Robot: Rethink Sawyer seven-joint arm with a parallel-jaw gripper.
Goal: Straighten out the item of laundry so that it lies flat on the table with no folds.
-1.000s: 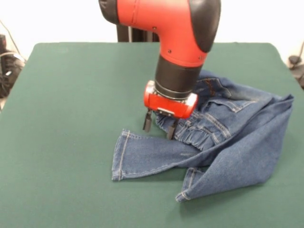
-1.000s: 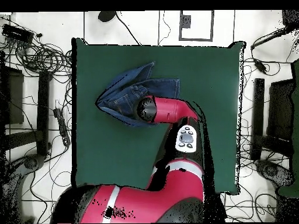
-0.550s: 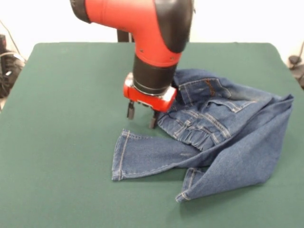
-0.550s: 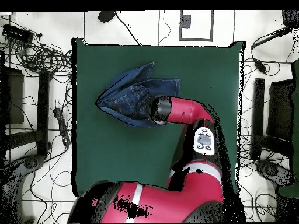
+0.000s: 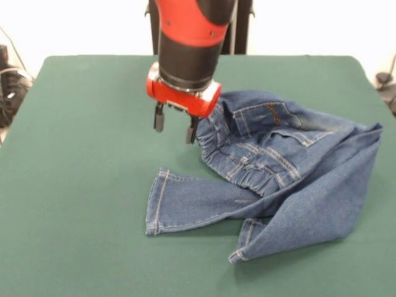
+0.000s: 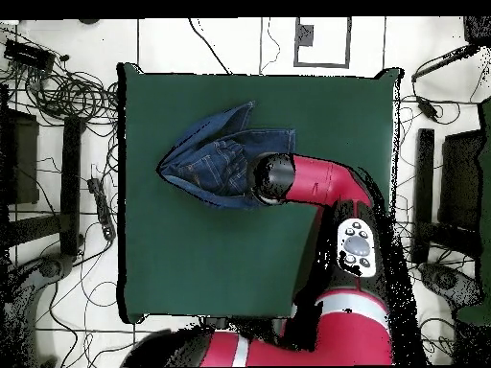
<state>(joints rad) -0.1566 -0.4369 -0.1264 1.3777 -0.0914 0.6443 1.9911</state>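
The item of laundry (image 5: 291,179) is a small pair of blue jeans, crumpled on the green table (image 5: 86,185). One leg runs left to a hem at the front; the other is folded over on the right. Its gathered waistband bunches in the middle. My gripper (image 5: 175,128) hangs open above the table, just left of the waistband, with nothing between its fingers. In the overhead view the jeans (image 6: 211,158) lie left of centre on the table (image 6: 345,125), and the arm's head hides the gripper.
Beyond the table's edges lie cables (image 6: 67,91) and dark equipment stands (image 6: 19,163) on the floor. My red arm (image 6: 326,182) crosses the table's right part in the overhead view.
My gripper has moved left and up, off the waistband to a spot beside it. The waistband has not moved, but more of it is in view. The legs have not moved.
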